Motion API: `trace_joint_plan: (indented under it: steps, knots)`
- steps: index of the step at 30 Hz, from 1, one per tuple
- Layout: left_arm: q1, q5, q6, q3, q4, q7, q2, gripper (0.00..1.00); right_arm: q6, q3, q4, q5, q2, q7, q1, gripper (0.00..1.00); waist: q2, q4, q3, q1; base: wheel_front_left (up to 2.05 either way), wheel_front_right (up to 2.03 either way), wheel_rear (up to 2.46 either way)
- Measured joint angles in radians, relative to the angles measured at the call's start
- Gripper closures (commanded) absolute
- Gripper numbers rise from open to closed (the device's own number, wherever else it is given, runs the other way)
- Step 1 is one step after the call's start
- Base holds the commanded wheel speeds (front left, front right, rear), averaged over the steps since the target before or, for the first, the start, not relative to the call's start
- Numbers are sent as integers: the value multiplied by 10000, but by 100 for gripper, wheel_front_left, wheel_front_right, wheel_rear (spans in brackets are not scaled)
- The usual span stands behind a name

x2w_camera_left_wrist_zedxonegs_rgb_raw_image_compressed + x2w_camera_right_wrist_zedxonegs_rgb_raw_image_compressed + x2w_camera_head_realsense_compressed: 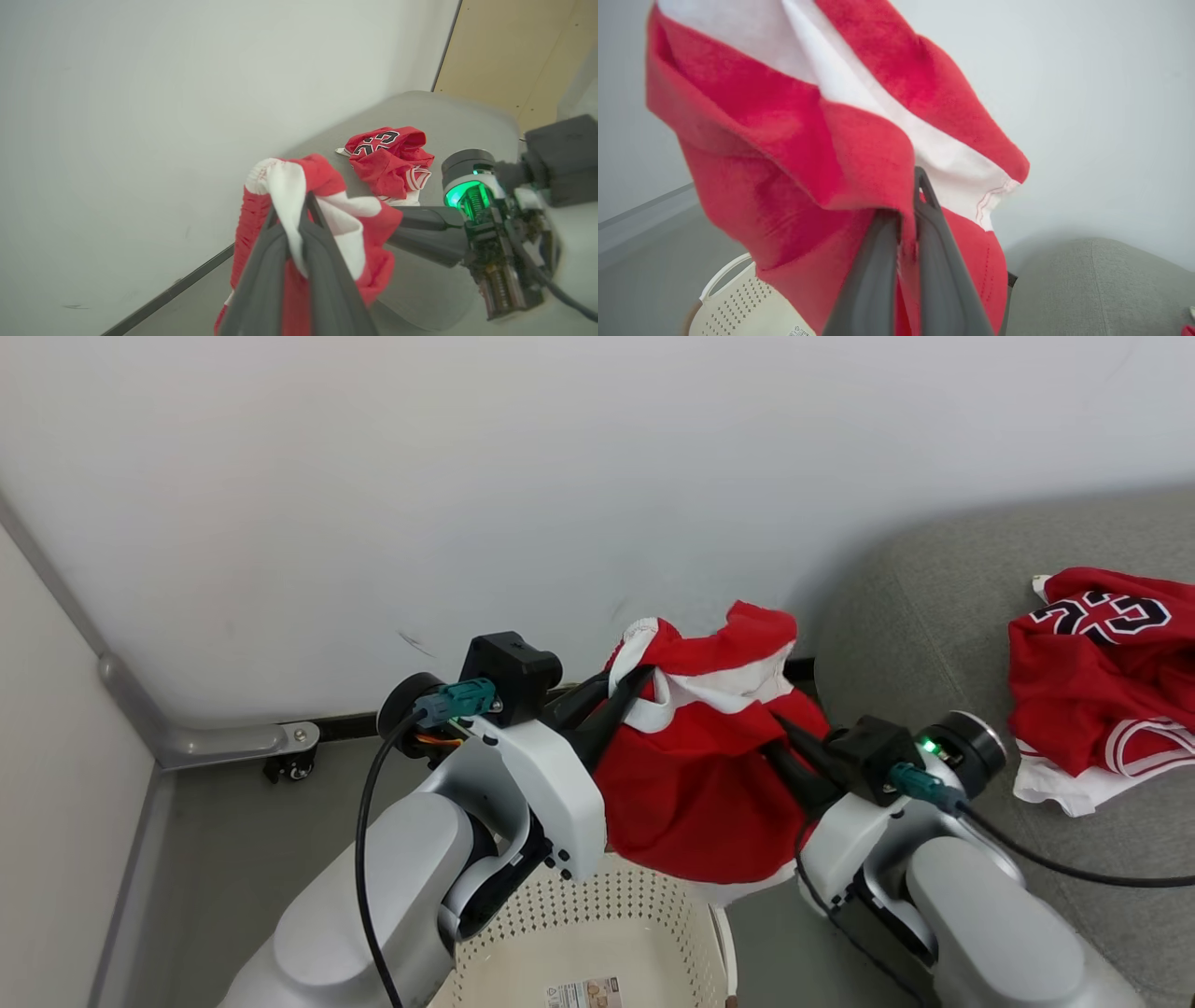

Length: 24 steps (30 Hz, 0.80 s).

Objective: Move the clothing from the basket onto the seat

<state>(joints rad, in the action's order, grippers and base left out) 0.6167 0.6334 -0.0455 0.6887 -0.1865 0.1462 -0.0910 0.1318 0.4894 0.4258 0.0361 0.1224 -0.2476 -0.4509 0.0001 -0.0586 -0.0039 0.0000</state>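
Note:
A red garment with white trim [700, 775] hangs above the cream-white basket [607, 915], stretched between both grippers. My left gripper [627, 683] is shut on its white-trimmed upper left edge; the left wrist view shows the fabric [327, 205] pinched between the dark fingers [322, 261]. My right gripper [780, 726] is shut on the garment's right side, with red cloth [798, 154] draped over its fingers [934, 252]. A second red garment with numbers [1102, 681] lies on the grey seat [934, 616] at the right, over white fabric [1055, 784].
A white wall stands close behind the basket, with a dark baseboard along the grey floor. A metal rail with a caster [289, 765] sits at the left. The basket's bottom label [583, 994] shows. The seat's rounded corner [1087, 280] lies just right of the basket.

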Motion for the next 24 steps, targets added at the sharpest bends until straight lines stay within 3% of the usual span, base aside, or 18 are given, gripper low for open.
trace_joint_plan:
  steps: [11, 24]
  knots:
    - [-212, 151, -33, 98, 209, -374, 75, 0, 0, -1597, -640, 46, 723, -2, 12, 100, 0, -290, -39, 0, 0, 0, 0]
    - [-682, 196, -364, 600, 247, -688, 178, 0, 0, -3411, -1455, -276, 1407, -4, 918, 100, 0, -850, -146, 0, 0, 0, 0]
